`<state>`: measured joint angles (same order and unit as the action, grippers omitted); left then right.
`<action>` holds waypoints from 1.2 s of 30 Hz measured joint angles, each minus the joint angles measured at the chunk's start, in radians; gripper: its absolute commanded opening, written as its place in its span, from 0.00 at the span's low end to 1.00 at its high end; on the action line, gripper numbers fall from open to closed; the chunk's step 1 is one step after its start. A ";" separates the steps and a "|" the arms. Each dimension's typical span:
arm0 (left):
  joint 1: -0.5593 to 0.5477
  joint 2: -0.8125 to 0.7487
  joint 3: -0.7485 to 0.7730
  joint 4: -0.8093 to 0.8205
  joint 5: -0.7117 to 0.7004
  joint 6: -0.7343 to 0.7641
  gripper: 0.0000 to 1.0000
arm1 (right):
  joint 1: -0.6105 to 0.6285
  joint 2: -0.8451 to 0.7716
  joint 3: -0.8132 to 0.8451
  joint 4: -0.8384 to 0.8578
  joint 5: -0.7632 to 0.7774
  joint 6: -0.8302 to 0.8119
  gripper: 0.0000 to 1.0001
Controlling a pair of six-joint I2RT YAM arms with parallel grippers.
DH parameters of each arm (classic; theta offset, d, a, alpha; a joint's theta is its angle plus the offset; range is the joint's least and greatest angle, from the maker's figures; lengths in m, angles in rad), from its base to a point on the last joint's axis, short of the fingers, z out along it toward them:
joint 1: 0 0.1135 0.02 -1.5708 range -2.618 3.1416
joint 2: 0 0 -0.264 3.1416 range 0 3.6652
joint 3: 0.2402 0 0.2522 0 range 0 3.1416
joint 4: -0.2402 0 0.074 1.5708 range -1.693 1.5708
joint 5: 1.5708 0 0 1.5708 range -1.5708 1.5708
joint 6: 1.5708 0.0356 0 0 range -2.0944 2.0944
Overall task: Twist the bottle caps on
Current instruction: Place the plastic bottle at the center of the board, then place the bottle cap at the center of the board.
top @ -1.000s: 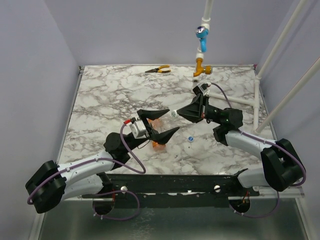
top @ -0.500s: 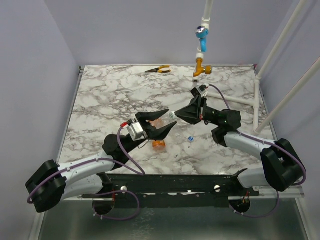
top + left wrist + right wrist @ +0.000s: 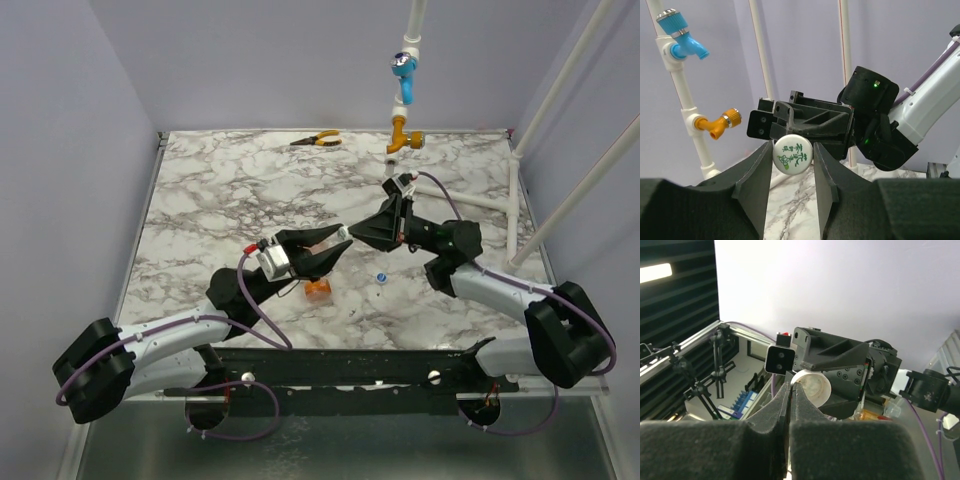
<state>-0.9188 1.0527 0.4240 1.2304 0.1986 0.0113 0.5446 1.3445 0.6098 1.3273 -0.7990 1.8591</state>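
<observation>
Left gripper (image 3: 346, 239): black jaws clamped on the sides of the whitish round plastic cap (image 3: 794, 154). The cap's green-printed face is turned toward the left wrist camera, at the centre of that frame.
Right gripper (image 3: 789, 389): fingers pressed together, appearing to pinch the thin rim of the same cap from the opposite side. The hollow underside faces the right wrist camera.
Reason for hold: both tools meet tip to tip near the centre of the overhead frame. This is judged a hand-over or re-grip, giving one arm a firm side hold so the cap can be turned.
Bottle: slim clear plastic bottle (image 3: 318, 288) with orange contents, lying on the marble-patterned tabletop (image 3: 200, 200) just below centre of the overhead frame. It is partly hidden beneath the left gripper, and neither tool holds it.
Bottle relative to tools: below and slightly left of the meeting fingertips, apart from the held cap. Neck direction cannot be told.
Second cap: small blue round plastic cap (image 3: 381, 277), loose on the tabletop, right of the bottle and below the right gripper.
Progress: judged early, with neither cap at the bottle.
</observation>
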 measured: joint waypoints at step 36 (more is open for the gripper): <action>-0.326 0.671 0.279 -0.703 -0.188 -0.106 0.36 | 0.005 -0.477 0.322 -1.988 0.884 -0.907 0.77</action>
<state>-1.2449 1.7241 0.7029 0.5278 0.0105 -0.0952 0.5499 0.8677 0.9318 -0.6605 0.0849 0.9520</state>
